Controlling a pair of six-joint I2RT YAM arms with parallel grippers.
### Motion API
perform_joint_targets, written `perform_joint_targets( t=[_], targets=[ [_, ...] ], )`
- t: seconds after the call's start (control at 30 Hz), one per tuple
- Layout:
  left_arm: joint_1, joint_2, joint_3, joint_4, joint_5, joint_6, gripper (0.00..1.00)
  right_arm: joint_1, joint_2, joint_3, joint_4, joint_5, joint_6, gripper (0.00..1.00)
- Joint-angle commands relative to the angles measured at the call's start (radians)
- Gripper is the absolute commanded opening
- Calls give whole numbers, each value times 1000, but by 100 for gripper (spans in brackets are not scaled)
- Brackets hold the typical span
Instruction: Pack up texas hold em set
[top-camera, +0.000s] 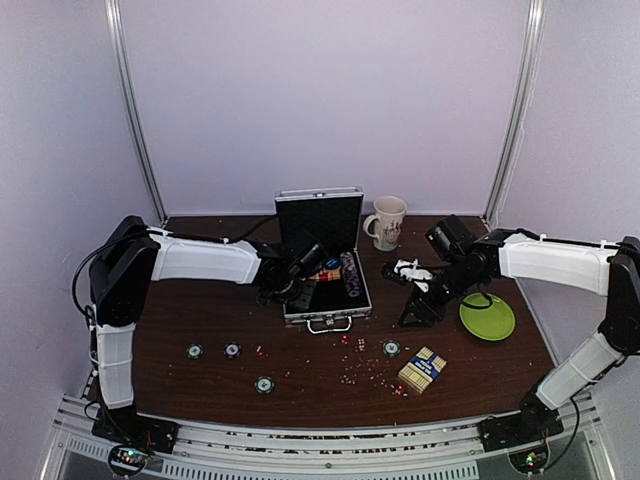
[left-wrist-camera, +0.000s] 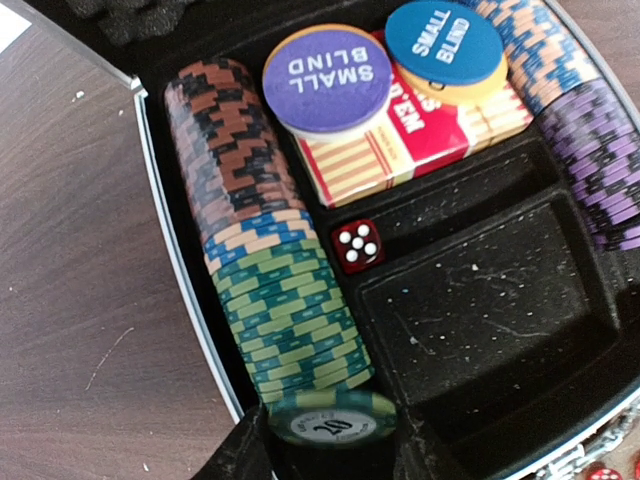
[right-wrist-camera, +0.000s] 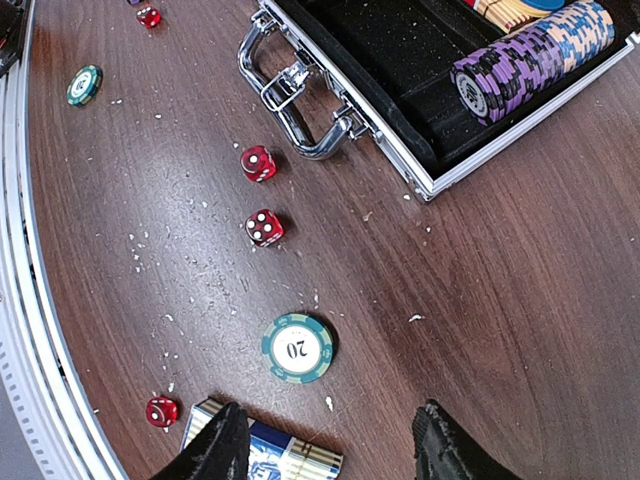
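Now, the big worry is the case (top-camera: 322, 262). It lies open at mid-table with the left gripper (left-wrist-camera: 335, 458) low inside it, so a careless sideways pull could drag it or topple the row of chips (left-wrist-camera: 270, 270) standing on edge. That gripper looks clamped on a green 20 chip (left-wrist-camera: 335, 418) by its rim, right at the near end of the row. Let go crooked, and the chip falls flat instead of seating.

Over to the right gripper (right-wrist-camera: 335, 440), spread wide and carrying nothing. The card box (right-wrist-camera: 262, 450) sits just under one of its fingers. A loose 20 chip (right-wrist-camera: 297, 348) lies just ahead, between the fingers, thin and flat on the wood, so it's liable to skid. Red dice (right-wrist-camera: 264, 227) lie beyond it, near the handle (right-wrist-camera: 295, 105), and one nudge could send them rolling.
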Motion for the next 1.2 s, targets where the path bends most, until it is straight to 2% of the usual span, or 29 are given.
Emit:
perform_joint_targets(
  t=[0.0,0.43,0.67,0.73,0.8,1.0,1.17],
  targets=[
    [9,22,12,19,-16,-11,43,-6,7,17,-5,-7,-13,57],
    [9,-26,-16,21,-8,-2,51,-6,13,19,-8,-9,-14,57],
    [9,-155,-58,11,54,97,59,-6,11,21,-10,-7,-12,57],
    [9,-211,-70,-10,78,130,66,-6,11,22,-10,-7,-12,57],
    [9,-270,-91,-32,96,164,68,-6,13,23,-10,-7,-10,57],
    [9,-433,-132,-198,156,249,66,-6,17,23,-12,-5,-11,57],
    [8,-539,-230,-339,295,287,58,-6,4,31,-21,-12,-8,57]
  ],
)
